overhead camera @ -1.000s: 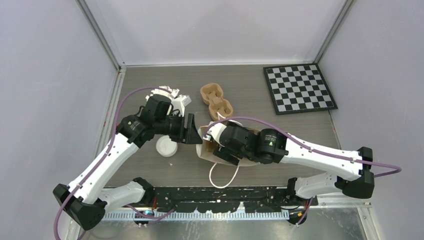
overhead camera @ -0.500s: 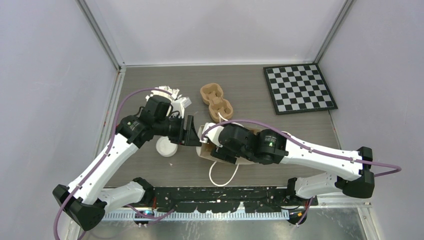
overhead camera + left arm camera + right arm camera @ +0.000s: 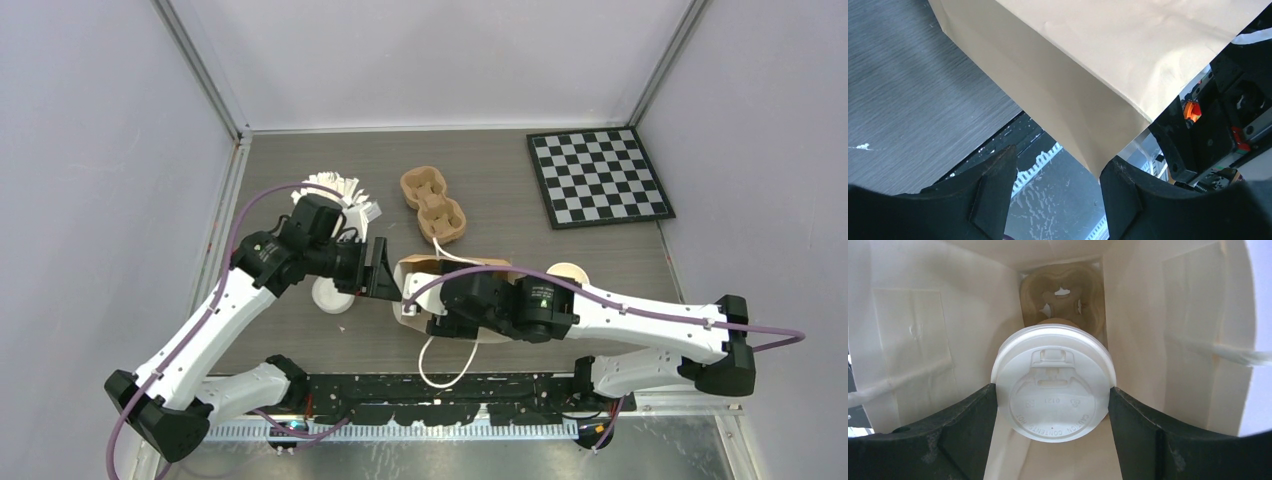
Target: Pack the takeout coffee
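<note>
Right wrist: takeout coffee inside paper bag, squarely in the hold of the wide-spread right gripper.

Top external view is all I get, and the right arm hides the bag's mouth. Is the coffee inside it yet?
Observer: Yes. The right wrist view shows the lidded takeout coffee inside the paper bag, with the right tool against its lid on both sides.
Operator: Anything else in there?
Observer: A pulp cup carrier sits at the bag's far end, beyond the cup.
Operator: And the other arm?
Observer: The left tool is open, a bag corner between its fingers.
</note>
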You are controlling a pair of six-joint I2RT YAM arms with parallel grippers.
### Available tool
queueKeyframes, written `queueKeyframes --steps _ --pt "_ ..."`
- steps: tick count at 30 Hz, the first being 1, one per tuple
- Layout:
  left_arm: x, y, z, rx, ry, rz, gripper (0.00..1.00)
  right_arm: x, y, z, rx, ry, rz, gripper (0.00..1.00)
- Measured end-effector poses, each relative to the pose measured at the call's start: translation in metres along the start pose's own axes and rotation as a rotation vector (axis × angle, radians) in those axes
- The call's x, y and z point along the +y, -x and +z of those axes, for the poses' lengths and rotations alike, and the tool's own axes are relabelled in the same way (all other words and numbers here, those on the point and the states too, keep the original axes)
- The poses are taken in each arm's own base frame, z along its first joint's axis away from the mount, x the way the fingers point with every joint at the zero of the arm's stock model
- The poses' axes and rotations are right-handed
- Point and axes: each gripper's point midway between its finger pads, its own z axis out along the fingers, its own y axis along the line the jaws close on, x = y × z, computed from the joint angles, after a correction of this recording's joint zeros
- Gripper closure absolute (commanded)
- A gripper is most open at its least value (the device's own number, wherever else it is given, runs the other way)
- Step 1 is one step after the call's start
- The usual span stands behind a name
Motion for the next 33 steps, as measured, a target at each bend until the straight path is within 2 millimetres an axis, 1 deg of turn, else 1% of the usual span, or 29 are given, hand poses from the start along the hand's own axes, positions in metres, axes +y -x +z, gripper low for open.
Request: queueKeyframes --steps 4,8,14,18,21,25,30,33 --pt "-0.001 -0.003 -0.003 0.004 0.001 -0.009 0.43 0.005 -0.003 0.003 0.006 -0.001 -0.026 0.28" --pt "-0.003 -0.005 -0.005 0.001 -0.006 -0.008 0.51 0.007 -0.007 0.007 0.014 -0.018 -0.044 0.28" --pt "-0.008 -0.006 -0.006 0.004 -0.031 -0.014 0.72 -0.001 -0.003 0.009 0.001 -0.065 -0.047 0.28" --pt "-0.011 -0.006 -0.006 0.001 -0.044 -0.008 0.91 -0.004 -0.002 0.008 0.000 -0.081 -0.047 0.28" --pt "-0.013 -0.003 -0.006 -0.012 -0.057 0.007 1.00 -0.005 -0.003 0.008 0.002 -0.088 -0.051 0.28" --pt "-0.015 0.006 -0.005 -0.053 -0.069 0.054 1.00 -0.009 -0.003 0.005 0.001 -0.099 -0.077 0.28" --pt "-0.015 0.025 -0.001 -0.118 -0.068 0.112 1.00 -0.015 -0.002 0.000 -0.009 -0.110 -0.120 0.28" --pt "-0.016 0.031 0.003 -0.134 -0.073 0.141 1.00 -0.015 -0.004 0.000 -0.002 -0.107 -0.151 0.28"
